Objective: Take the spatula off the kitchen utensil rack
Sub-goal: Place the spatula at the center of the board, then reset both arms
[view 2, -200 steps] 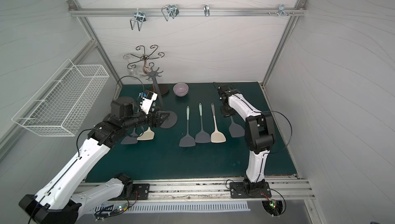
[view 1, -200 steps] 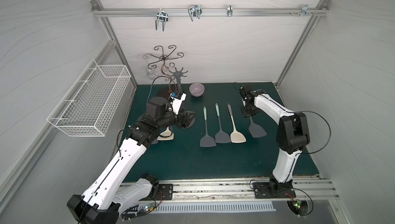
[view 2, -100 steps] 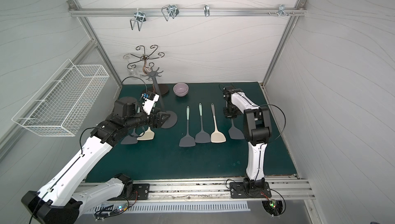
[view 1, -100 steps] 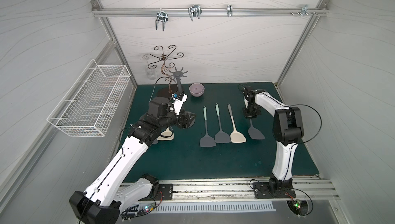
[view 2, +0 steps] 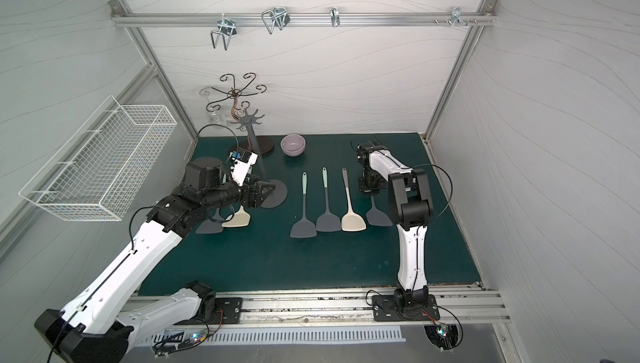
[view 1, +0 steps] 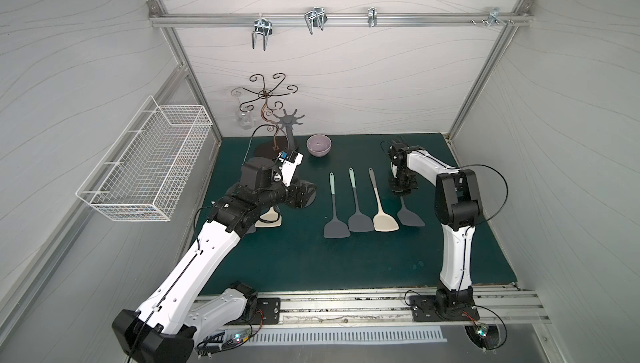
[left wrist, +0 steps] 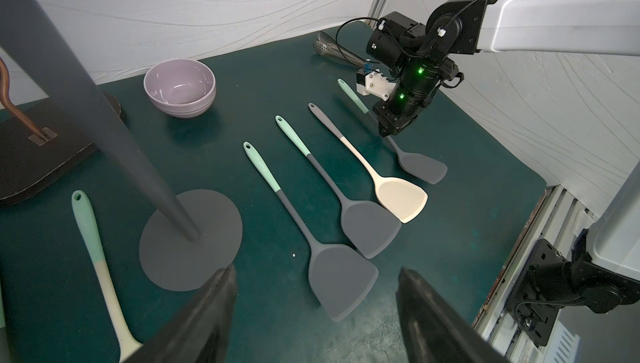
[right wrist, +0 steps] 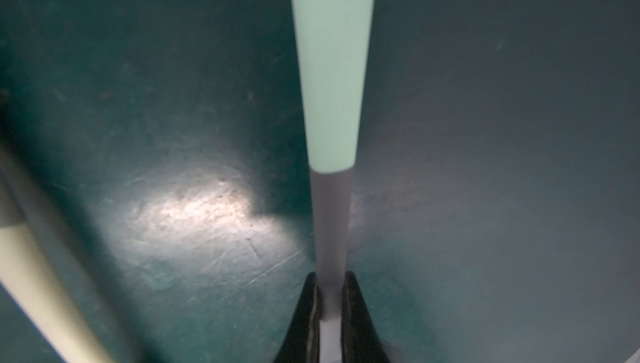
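The mint-handled grey spatula (view 1: 410, 217) is lying flat on the green worktop (view 1: 311, 261) near its right edge. It is the last in a row of four spatulas, its handle pointing to the back edge and its blade to the front. The right gripper (right wrist: 330, 295) is pinching it narrowly on the slim grey neck, just below where the mint grip (right wrist: 330, 67) begins. The kitchen utensil rack (view 1: 289, 123) is standing toward the back left corner, and its prongs are carrying nothing visible. The left gripper (left wrist: 316, 269) is hanging wide and empty just beside the rack's round base (left wrist: 194, 240).

The spatula is looking light and probably silicone-coated: a fairly stiff shaft and a thin blade that is likely bending under pressure. The smooth, tapering handle is likely slipping lengthwise in a loose pinch, and the blade end is probably outweighing the handle and swinging down. The neck-to-grip junction is seeming the best hold, near the balance point, where the widening mint section is acting as a stop.
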### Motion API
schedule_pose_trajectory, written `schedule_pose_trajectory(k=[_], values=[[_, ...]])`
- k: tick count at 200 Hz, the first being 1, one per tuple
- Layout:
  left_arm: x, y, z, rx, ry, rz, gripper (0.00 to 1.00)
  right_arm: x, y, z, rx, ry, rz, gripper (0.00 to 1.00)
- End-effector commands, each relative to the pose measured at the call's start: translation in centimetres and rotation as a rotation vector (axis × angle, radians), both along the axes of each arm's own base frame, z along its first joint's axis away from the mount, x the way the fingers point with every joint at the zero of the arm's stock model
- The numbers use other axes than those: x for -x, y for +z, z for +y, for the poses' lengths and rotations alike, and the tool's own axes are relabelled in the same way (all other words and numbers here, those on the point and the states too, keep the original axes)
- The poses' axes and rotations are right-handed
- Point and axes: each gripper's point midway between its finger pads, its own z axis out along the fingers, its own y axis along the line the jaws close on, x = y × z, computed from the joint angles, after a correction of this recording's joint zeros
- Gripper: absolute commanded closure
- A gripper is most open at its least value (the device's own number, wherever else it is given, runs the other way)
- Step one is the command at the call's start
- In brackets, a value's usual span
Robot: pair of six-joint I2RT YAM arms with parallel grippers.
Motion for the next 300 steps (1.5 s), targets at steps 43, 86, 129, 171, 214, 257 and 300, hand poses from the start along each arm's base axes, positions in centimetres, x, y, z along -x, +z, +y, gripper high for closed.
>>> schedule_pose_trajectory(k=[43,86,129,171,214,257,300], values=[[-0.7,0.3,0.7,-0.021,0.031,-0.040,0.23,0.9,2.7,1.0,0.007,0.026,-0.018,0.64],[-1.2,0.3,2.1,-0.036,0.095,-0.062,0.22,0.6,8.8,0.9,-0.007,0.041,-0.190,0.53],[-1.9,0.1,5.3,-0.115,0.260,-0.131,0.16,1.1,15.1,-1.1,0.029,0.050,-0.504,0.31],[-3.0,-0.8,9.9,-0.176,0.524,-0.223,0.01,2.5,17.7,-3.1,-0.009,0.027,-0.855,0.14],[-4.2,-4.4,13.9,-0.279,0.760,-0.252,0.01,3.7,13.6,-5.3,-0.098,-0.036,-1.095,0.01],[-4.8,-8.5,15.8,-0.347,0.856,-0.286,0.01,2.9,9.3,-5.7,-0.103,-0.045,-1.099,0.01],[-6.2,-13.7,19.0,-0.300,0.937,-0.185,0.01,2.4,8.6,-6.0,-0.179,-0.012,-1.201,0.01]])
